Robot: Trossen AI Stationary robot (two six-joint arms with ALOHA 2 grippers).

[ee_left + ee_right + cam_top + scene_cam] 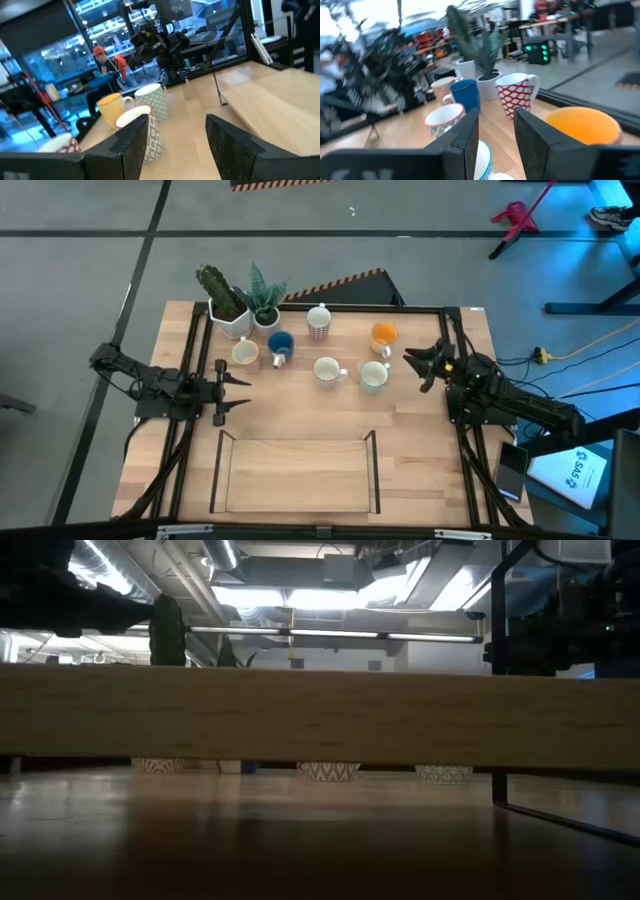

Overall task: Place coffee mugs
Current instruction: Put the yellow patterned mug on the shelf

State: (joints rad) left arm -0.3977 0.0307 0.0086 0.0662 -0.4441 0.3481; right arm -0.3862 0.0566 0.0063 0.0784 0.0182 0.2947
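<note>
Beyond the raised wooden tray (297, 470), toward the far half of the surface (420, 470), six mugs stand in a loose cluster beside two potted plants (240, 298). Nearest the plants are the cream mug (244, 352) and the blue mug (280, 343); farther along come the red-patterned mug (318, 322), the orange mug (384, 335), and two white mugs with patterned lower halves (327, 370) (373, 375), closest to the tray. All stand upright, none touching another.

Handling, as a judgement: the mugs look glazed ceramic, hence rigid, moderately light, smooth enough to slip, and liable to chip if knocked together. A hold across the rim wall, one finger inside and one outside, or on the handle, seems most secure.

The right pincer (428, 362) sits just beside the mug at the cluster's right end, with the orange mug near it; its fingers (465, 137) stand moderately apart and hold nothing, and the orange and blue mugs appear beyond them. The left pincer (236, 390) lies on the plants' side of the cluster, near the cream mug but apart from it, its fingers (132, 140) likewise spread and empty.
</note>
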